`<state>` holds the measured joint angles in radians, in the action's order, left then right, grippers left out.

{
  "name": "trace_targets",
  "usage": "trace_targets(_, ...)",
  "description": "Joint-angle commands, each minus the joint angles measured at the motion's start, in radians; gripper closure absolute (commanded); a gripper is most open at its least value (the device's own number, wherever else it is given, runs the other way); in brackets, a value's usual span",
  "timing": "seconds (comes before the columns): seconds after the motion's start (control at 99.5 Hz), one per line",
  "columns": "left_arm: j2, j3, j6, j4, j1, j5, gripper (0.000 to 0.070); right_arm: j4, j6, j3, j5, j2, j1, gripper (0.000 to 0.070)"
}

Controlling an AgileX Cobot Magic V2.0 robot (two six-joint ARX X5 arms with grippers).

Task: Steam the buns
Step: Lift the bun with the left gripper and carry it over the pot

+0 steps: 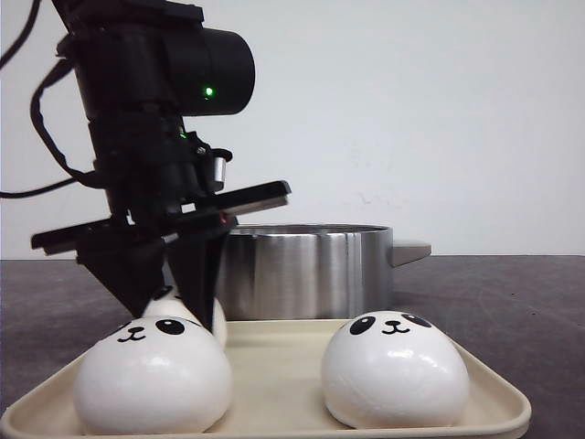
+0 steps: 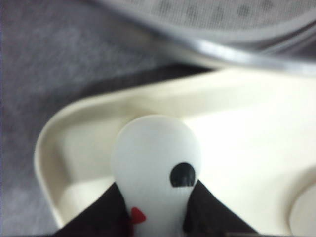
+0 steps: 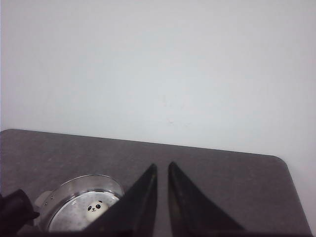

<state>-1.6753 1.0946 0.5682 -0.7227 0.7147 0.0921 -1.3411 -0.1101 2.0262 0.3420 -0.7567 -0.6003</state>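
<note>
Three white panda-faced buns are on the cream tray [image 1: 274, 366]. One sits at the front left [image 1: 151, 375] and one at the right [image 1: 395, 370]. The third bun [image 2: 155, 148] lies behind the front-left one, near the tray's corner, squeezed between my left gripper's black fingers. My left gripper [image 1: 179, 306] is shut on it, reaching down from above. A further bun [image 3: 95, 210] lies inside the steel steamer pot [image 1: 306, 270] behind the tray. My right gripper [image 3: 162, 167] hangs high over the table, open, holding nothing.
The pot has a handle [image 1: 409, 249] sticking out to its right and a perforated plate [image 2: 222, 10] inside. The dark grey table [image 1: 512, 311] runs to a white wall. The tray's raised rim [image 2: 47, 148] curves close around the held bun.
</note>
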Motion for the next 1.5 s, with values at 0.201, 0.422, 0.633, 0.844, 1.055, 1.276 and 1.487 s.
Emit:
trace_targets(0.201,0.196,0.024,-0.006,0.004,0.012,0.149,0.0695,-0.04,-0.014,0.021,0.003,-0.007,-0.004,0.0666)
trace_targets(0.422,0.33,0.13,-0.024,0.017,0.01,0.121,0.0695,-0.039,-0.019,0.021,0.003,-0.007,-0.004,0.0666)
trace_targets(0.633,0.236,0.364,-0.141,-0.004,-0.056,0.058,0.0694,-0.036,-0.048,0.021,-0.001,-0.009,-0.004,0.0666)
trace_targets(0.844,0.021,0.601,-0.203,-0.091,-0.129,0.058,0.0694,-0.04,-0.063,0.021,-0.002,-0.009,-0.004,0.0665)
trace_targets(1.055,-0.19,0.745,-0.213,-0.15,-0.149,0.031,0.0694,-0.048,-0.062,0.021,0.0,-0.009,-0.004,0.0666)
trace_targets(1.276,-0.328,0.771,-0.213,-0.16,-0.149,0.014,0.0695,-0.057,-0.062,0.021,0.003,-0.009,-0.004,0.0666)
trace_targets(1.487,-0.374,0.771,-0.232,-0.161,-0.158,-0.126,0.0694,-0.069,-0.062,0.021,0.003,-0.009,-0.004,0.0666)
